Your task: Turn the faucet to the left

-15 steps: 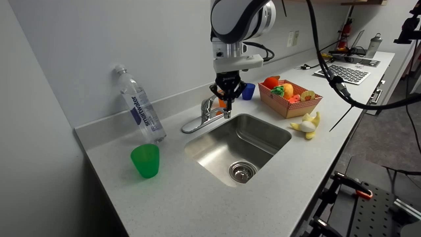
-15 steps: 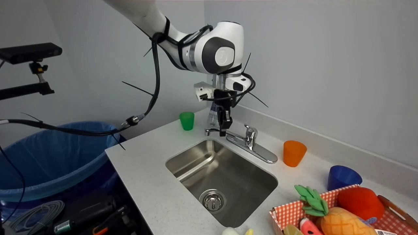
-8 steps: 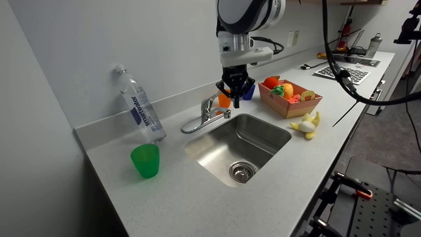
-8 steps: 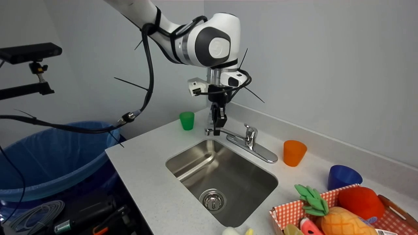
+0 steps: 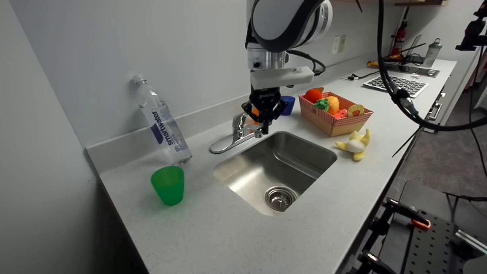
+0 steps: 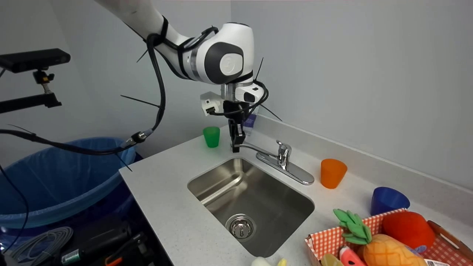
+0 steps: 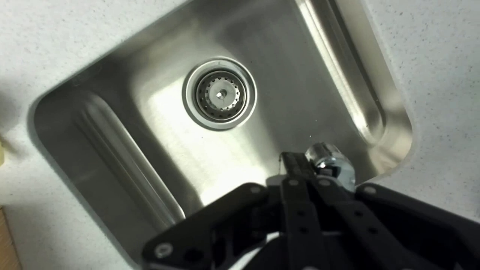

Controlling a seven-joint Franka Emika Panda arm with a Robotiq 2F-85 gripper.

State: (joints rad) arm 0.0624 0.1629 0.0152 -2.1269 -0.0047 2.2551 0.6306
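The faucet (image 5: 238, 133) is shiny silver, on a long base plate behind the sink. Its low spout reaches toward the sink's edge, and its short handle stands above the base in an exterior view (image 6: 283, 153). My gripper (image 5: 265, 129) points down with its fingers together, beside the spout's end. In an exterior view the gripper (image 6: 235, 148) covers the spout's tip. In the wrist view the shut fingertips (image 7: 296, 163) lie against or very close to the side of the spout's end (image 7: 335, 165), not around it. Nothing shows between the fingers.
The steel sink (image 5: 243, 182) lies in front of the faucet. A clear bottle (image 5: 163, 125) leans on the wall near a green cup (image 5: 168, 186). An orange cup (image 6: 332, 173), a blue cup (image 6: 388, 201) and a basket of toy food (image 5: 315, 118) stand on the other side.
The gripper rose past the spout's end, then came down beside it and moved left in both exterior views. The spout's end has shifted slightly left.
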